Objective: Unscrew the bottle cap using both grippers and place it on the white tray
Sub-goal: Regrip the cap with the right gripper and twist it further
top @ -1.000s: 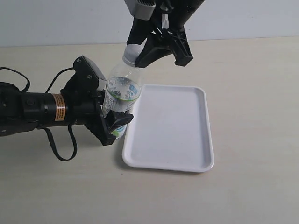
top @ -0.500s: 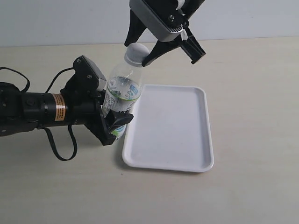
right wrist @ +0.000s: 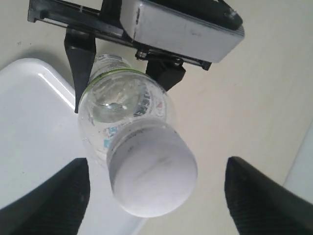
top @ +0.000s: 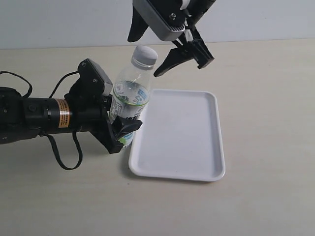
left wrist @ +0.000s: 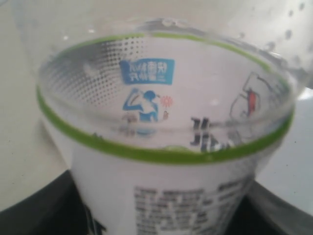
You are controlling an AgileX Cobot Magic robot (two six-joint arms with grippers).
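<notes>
Your left claw (top: 122,115), black, on a black cylindrical body with an orange-and-white label, comes in from the left edge of the exterior view. It is clamped across the lower half of the small clear plastic bottle (top: 129,101) with the white-and-green label. The bottle leans slightly to the right, just beside the left rim of the flat rectangular white tray (top: 197,173), which lies centre-right on the beige tabletop (top: 266,98).

In the left wrist view the bottle (left wrist: 161,147) fills the frame. Only dark slivers of the claw show at the edges, so you cannot read the exact contact from there. The right wrist view shows the two black jaws pinching the bottle (right wrist: 122,107) from either side.

The small round white plastic bottle cap (top: 144,53) appears seated on the bottle's neck, in the upper centre of the exterior view.

Your right claw (top: 156,53) hangs from the top of that frame, spread wide and holding nothing. One finger is to the upper left of the cap and the forked one to its right. From the right wrist camera, the cap (right wrist: 151,176) sits between the two dark fingers (right wrist: 54,196), clear of both.
</notes>
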